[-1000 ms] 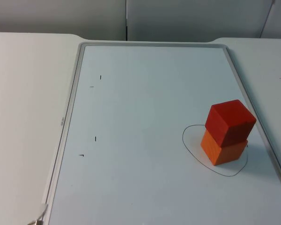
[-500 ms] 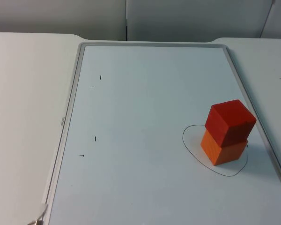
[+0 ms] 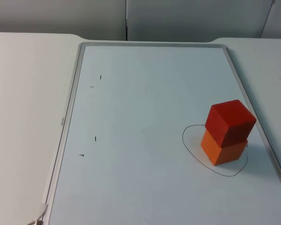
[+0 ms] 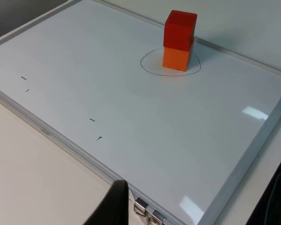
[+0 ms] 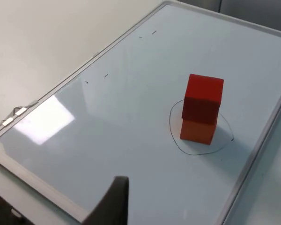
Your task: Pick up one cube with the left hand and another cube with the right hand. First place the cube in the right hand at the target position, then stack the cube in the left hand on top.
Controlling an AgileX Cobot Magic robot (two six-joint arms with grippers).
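looking down from the top view, the red cube (image 3: 231, 122) sits on the orange cube (image 3: 223, 149) inside the drawn ring (image 3: 187, 145), at four o'clock on the whiteboard (image 3: 154, 93); both look light, stiff and smooth, best pinched on opposite flat sides. the left wrist view shows the left claw (image 4: 113, 206), state i cannot tell, and board clips (image 4: 147, 211). the right wrist view shows the right claw (image 5: 113, 201), likewise unclear, and the top cube slightly twisted.

A single black fingertip of the left end effector (image 4: 113, 206) is smooth, matte and tapers to a rounded point. The right end effector (image 5: 113, 199) has the same black, tapered fingertip.
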